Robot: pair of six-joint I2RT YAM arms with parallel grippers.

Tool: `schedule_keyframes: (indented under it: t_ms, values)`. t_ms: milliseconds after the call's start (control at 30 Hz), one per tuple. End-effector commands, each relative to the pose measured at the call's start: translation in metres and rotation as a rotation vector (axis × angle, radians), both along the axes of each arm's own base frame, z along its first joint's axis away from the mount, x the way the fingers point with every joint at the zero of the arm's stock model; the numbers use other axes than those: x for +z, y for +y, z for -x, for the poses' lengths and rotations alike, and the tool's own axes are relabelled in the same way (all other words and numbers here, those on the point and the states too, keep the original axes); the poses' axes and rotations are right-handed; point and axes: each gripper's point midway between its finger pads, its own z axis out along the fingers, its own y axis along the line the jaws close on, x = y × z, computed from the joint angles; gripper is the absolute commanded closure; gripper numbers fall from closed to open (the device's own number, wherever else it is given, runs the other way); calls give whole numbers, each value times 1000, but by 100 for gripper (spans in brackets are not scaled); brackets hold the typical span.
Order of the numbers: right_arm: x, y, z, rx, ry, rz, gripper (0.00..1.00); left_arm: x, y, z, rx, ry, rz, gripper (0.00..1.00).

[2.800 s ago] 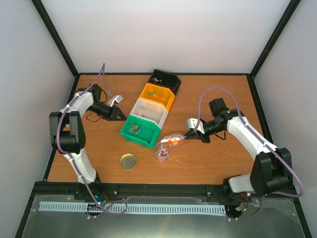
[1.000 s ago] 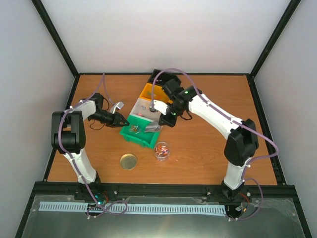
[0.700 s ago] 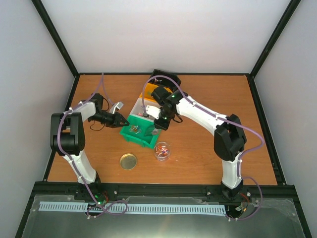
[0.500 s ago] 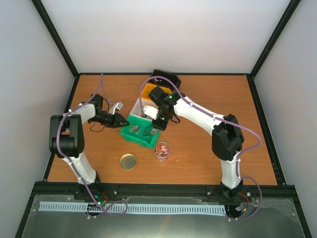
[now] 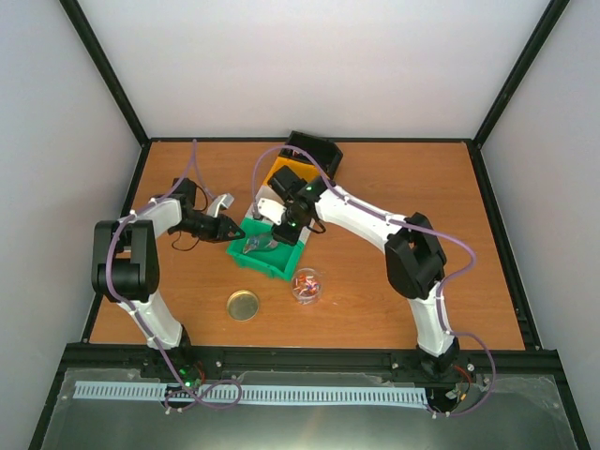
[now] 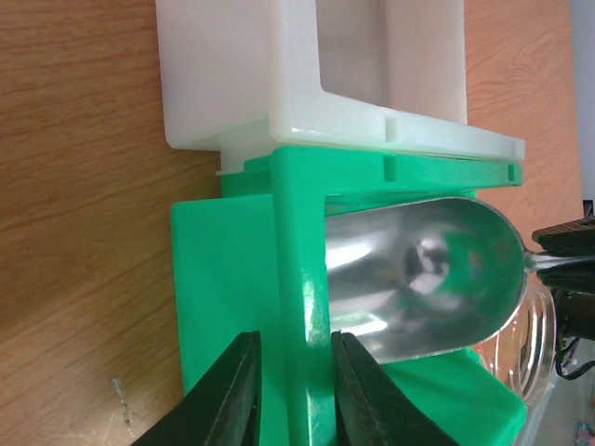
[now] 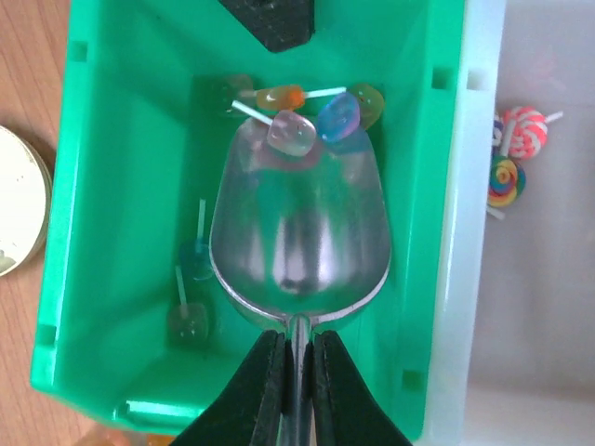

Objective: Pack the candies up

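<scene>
My right gripper [image 7: 297, 372] is shut on the handle of the shiny metal scoop [image 7: 299, 242], which hangs tipped over the green bin [image 7: 121, 186]. A few candies [image 7: 311, 116] in orange, pink and blue lie at the scoop's tip against the bin's far wall. Two more candies [image 7: 189, 288] lie on the bin floor. My left gripper [image 6: 293, 390] is shut on the green bin's side wall [image 6: 299, 279]; the scoop [image 6: 418, 279] shows behind it. From above, both grippers meet at the green bin [image 5: 272, 264]: left gripper [image 5: 228, 230], right gripper [image 5: 281, 225].
A white bin [image 7: 539, 279] holding swirl lollipops [image 7: 511, 153] adjoins the green one, with orange [image 5: 284, 174] and black [image 5: 314, 147] bins behind. A small clear jar of candies [image 5: 307, 286] and the round gold lid [image 5: 243, 305] sit on the table in front.
My right arm swung left from beside the jar, carrying the scoop over the green bin, then lowered it in. My left gripper stayed on the bin wall.
</scene>
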Motion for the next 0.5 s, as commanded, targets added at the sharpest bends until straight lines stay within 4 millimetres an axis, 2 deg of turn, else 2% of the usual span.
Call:
schedule_keyframes:
  t_ms: [0,133,300,467]
  values:
    - [-55,-4,-5,-38,43,97,97,-16,0,10,-17,32,-69,77]
    - [-65,4,5,7,45,1,97,-18,-4,13,-37,37,-64,77]
    - [-56,16,21,53,8,-216,97,-21,-6,13,-40,53,-52,77]
    - [-40,27,9,28,-51,-382,97,-24,-5,13,-45,72,-59,77]
